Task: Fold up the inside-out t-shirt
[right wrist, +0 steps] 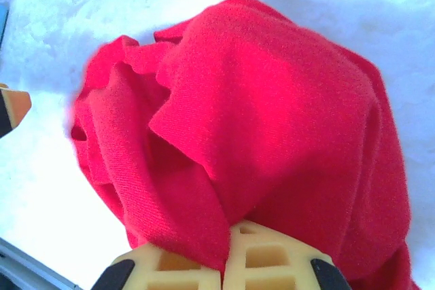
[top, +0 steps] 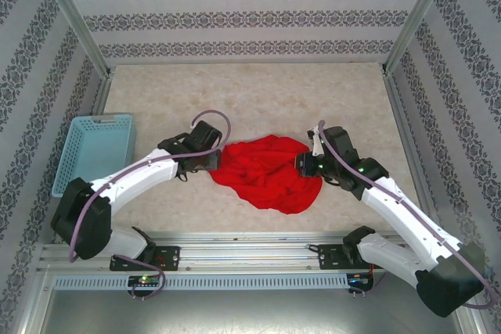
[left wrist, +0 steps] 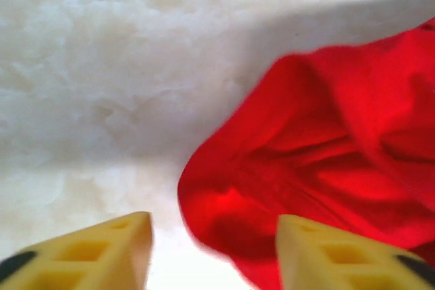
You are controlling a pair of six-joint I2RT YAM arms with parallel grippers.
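Note:
The inside-out t-shirt [top: 266, 171] is a bright red crumpled heap in the middle of the table. My left gripper [top: 210, 159] sits at the heap's left edge, open; in the left wrist view its yellow fingers [left wrist: 102, 252] stand wide apart with the shirt's rounded edge [left wrist: 319, 161] just ahead and partly between them, not pinched. My right gripper [top: 307, 164] is at the heap's right edge, shut on a fold of the shirt [right wrist: 258, 134]; in the right wrist view the red cloth runs down between the closed yellow fingers [right wrist: 272, 259].
A light blue plastic mesh basket [top: 92, 150] stands at the table's left side, beside the left arm. Patterned walls and metal posts enclose the table. Bare marbled tabletop [top: 258, 91] lies behind the shirt.

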